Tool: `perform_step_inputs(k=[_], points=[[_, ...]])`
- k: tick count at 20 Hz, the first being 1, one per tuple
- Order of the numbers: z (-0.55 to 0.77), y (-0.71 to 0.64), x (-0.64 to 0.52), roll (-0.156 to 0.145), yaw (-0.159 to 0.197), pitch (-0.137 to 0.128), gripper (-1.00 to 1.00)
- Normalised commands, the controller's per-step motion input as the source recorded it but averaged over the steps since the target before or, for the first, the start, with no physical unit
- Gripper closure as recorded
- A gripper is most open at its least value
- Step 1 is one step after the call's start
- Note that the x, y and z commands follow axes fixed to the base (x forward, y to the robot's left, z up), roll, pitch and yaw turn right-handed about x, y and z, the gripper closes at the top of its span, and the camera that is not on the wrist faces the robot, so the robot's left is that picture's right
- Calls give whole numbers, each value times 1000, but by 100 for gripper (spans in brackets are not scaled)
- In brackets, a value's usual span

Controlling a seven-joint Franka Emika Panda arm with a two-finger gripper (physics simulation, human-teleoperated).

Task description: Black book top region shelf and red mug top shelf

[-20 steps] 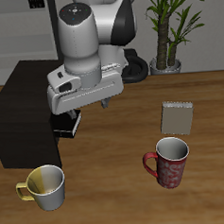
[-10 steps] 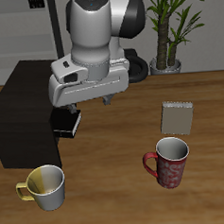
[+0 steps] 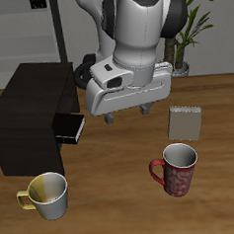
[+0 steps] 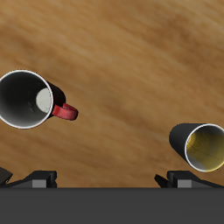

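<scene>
so the black book [image 3: 70, 126] is lying in the shelf's [image 3: 32, 113] side compartment, not on top. the red mug [image 3: 176, 170] is standing near the front edge (untouched). gripper [image 3: 129, 112] is hovering empty, jaws apparently apart; only the mug's placement remaining.

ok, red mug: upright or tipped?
Upright. The red mug stands on its base on the table, its pale round rim facing up; the wrist view looks straight down into its dark inside.
</scene>
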Motion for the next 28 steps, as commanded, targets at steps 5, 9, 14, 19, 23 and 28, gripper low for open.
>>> perform_step_inputs(k=[5, 9, 14, 19, 23, 28], points=[[-17, 610, 455, 6, 30, 16, -100], [-215, 725, 357, 13, 37, 21, -100], [-392, 591, 206, 10, -30, 30, -100], [-202, 304, -257, -59, -46, -94, -100], [-193, 352, -439, -13, -50, -78, -100], [-91, 314, -200, -8, -1, -36, -100]])
